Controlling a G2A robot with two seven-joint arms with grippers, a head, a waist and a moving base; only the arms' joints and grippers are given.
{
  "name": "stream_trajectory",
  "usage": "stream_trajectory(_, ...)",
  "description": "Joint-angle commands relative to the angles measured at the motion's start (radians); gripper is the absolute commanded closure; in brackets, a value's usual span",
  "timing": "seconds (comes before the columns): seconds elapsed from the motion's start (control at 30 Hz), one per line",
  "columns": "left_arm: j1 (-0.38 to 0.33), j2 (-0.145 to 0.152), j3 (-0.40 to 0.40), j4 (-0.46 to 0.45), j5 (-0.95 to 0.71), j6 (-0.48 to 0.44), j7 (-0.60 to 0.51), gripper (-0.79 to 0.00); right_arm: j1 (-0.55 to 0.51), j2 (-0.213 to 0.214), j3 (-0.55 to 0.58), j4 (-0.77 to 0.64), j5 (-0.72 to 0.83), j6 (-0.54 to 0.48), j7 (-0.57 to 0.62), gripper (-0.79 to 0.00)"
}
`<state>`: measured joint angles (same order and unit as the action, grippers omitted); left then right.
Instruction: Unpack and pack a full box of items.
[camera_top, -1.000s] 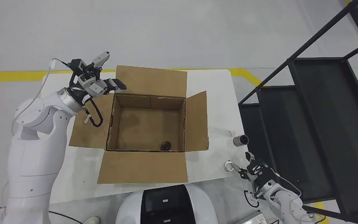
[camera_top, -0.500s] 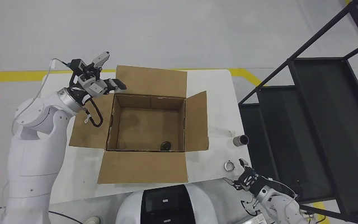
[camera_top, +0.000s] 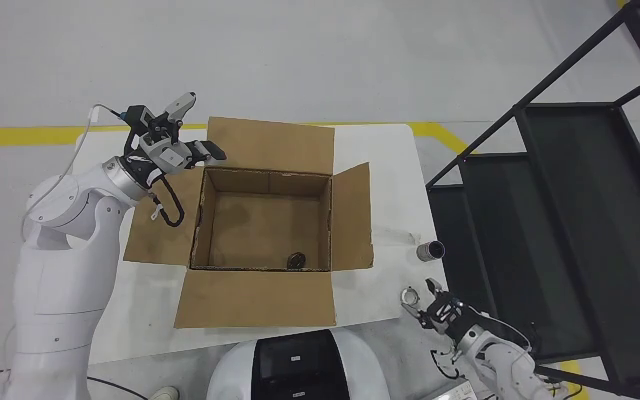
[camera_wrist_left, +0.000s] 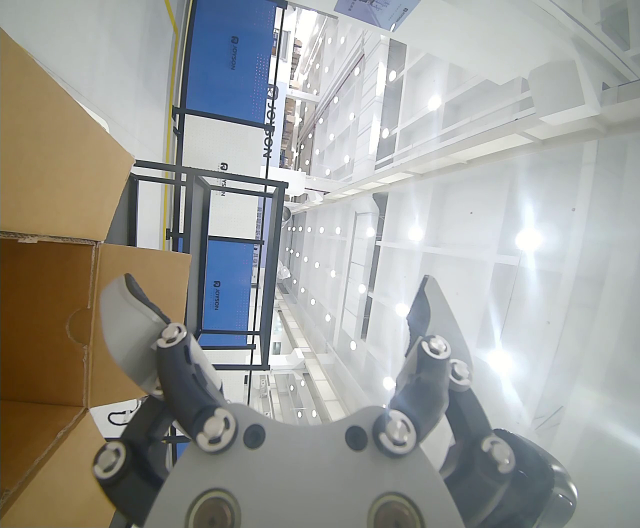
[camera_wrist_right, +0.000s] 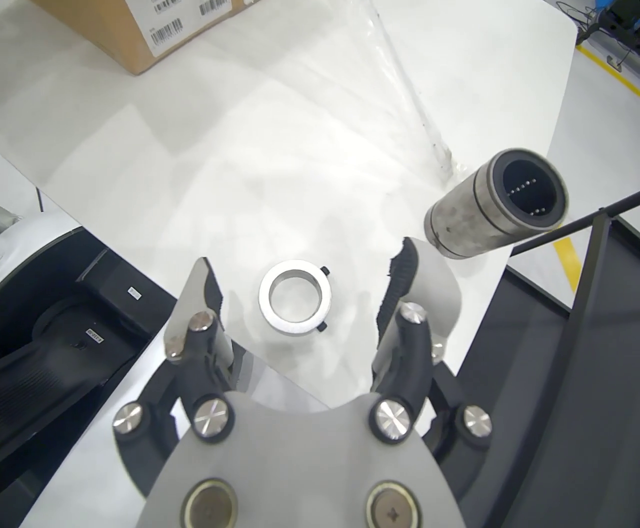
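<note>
Far left, above the table edge: left gripper (camera_top: 198, 126), fingers spread wide, holding nothing, raised just beside the far left corner of the cardboard box (camera_top: 270, 146).

Centre of the table: box open upward, brown, all four flaps folded outward, interior almost bare apart from one small dark round item (camera_top: 297, 261) against the near wall.

Near right corner of the table: silver metal ring (camera_wrist_right: 294, 303), lying flat, hollow centre, two small dark nubs on its side.

At that ring: right gripper (camera_wrist_right: 306, 264), fingers wide apart, one to each side of the ring in the right wrist view, no contact visible, nothing gripped.

Slightly further right and farther back, at the table's right edge: grey metal cylinder (camera_wrist_right: 492, 202), standing upright, dark bore open at the top, well apart from the box.

Surface: white table (camera_top: 390, 180), with clear plastic film (camera_wrist_right: 400, 85) near the cylinder.

Room: grey floor with a yellow line (camera_top: 40, 134); black metal steps (camera_top: 560, 200) at right.
</note>
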<state>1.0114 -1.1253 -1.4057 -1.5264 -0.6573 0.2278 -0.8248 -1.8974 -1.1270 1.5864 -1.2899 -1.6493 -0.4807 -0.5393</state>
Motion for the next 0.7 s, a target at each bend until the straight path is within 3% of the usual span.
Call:
stream_trajectory(0.0,0.0,0.0,0.0,0.0,0.0,0.0,0.0,-0.785,0.005,0.001,-0.003,0.01,0.003,0.0,0.001,-0.419)
stream_trajectory(0.37,0.0,0.0,0.0,0.0,0.0,0.0,0.0,-0.785,0.044,-0.003,-0.035,0.059,0.018,0.051,0.048,-0.382)
stream_trajectory(0.57,0.0,0.0,0.0,0.0,0.0,0.0,0.0,-0.785,0.059,-0.003,-0.046,0.074,0.026,0.062,0.073,-0.289)
stream_trajectory(0.67,0.0,0.0,0.0,0.0,0.0,0.0,0.0,-0.785,0.061,-0.002,-0.051,0.078,0.026,0.065,0.075,-0.197)
